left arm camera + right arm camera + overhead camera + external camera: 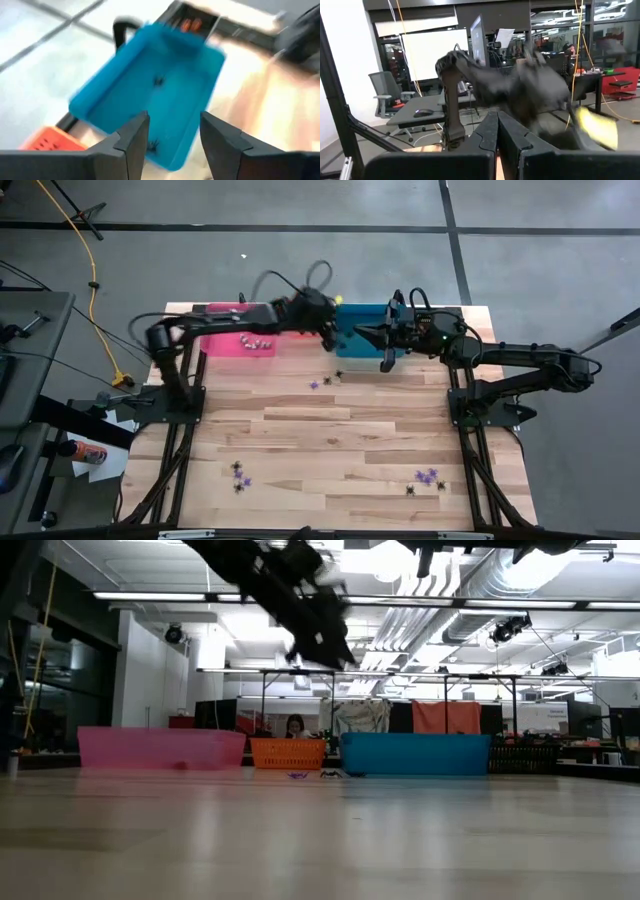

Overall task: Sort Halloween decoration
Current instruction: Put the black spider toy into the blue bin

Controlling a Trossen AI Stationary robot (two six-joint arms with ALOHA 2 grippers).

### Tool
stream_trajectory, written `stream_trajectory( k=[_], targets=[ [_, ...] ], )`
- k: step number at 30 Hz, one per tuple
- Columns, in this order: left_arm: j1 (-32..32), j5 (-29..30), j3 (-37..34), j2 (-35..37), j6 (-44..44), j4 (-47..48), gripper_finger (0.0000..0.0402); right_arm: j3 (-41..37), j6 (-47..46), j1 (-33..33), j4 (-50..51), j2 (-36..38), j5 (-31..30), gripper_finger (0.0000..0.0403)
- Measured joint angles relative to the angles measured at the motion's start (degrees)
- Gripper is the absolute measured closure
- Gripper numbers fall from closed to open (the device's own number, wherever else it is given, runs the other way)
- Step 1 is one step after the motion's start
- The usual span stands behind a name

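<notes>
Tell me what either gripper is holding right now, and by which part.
Nothing. The left gripper hangs open and empty over the blue bin, where black spider trinkets lie. The right gripper is shut on nothing, raised above the same bin.

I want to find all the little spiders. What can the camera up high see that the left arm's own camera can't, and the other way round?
Only the high view shows the pink bin, the right gripper, and purple and black trinkets scattered on the wooden table. The left wrist view gives a closer look down inside the blue bin, where small black spiders lie, seen between the left gripper's open fingers. Both show the blue bin and the orange bin.
</notes>
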State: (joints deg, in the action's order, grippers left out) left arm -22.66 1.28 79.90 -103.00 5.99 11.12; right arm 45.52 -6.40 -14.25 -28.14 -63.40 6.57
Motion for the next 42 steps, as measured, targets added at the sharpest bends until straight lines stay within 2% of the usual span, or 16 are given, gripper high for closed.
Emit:
stream_trajectory(
  k=[3,6,12,16,19,21,30,34,38,42],
  targets=[
    [-0.4,-3.3,-3.1,8.4,-0.3,1.2,0.0244,0.0,0.4,0.0,0.0,0.0,0.0,0.0403],
    [1.2,-4.1,-9.4,18.2,0.0,-2.4,0.0255,0.0,0.4,0.0,1.0,0.0,0.0,0.0403],
    [8.5,-4.0,-31.4,37.6,3.3,-20.5,0.0291,0.0,0.4,0.0,4.2,0.0,0.0,0.0403],
    [13.9,-1.6,-44.4,47.4,5.3,-29.0,0.0329,0.0,0.4,0.0,5.9,0.0,0.0,0.0403],
    [16.4,2.8,-50.0,51.6,5.3,-31.6,0.0372,0.0,0.4,0.0,6.3,0.0,0.0,0.0403],
    [16.9,3.6,-51.4,53.4,5.4,-32.1,0.0394,0.0,0.4,0.0,6.3,0.0,0.0,0.0403],
    [16.4,3.9,-51.6,55.5,3.4,-32.4,0.0399,0.0,-0.2,0.0,6.6,0.0,0.0,0.0403],
    [16.3,3.9,-51.6,55.5,4.2,-32.3,0.0401,0.0,-11.5,0.0,8.1,0.0,-0.9,0.0397],
    [16.3,3.9,-51.6,55.4,4.3,-32.0,0.0401,0.0,-23.2,2.3,18.2,0.0,1.9,0.0354],
    [16.3,3.9,-51.6,55.4,4.5,-31.6,0.0401,0.1,-31.1,10.6,37.6,0.0,5.4,0.0291]
  ],
)
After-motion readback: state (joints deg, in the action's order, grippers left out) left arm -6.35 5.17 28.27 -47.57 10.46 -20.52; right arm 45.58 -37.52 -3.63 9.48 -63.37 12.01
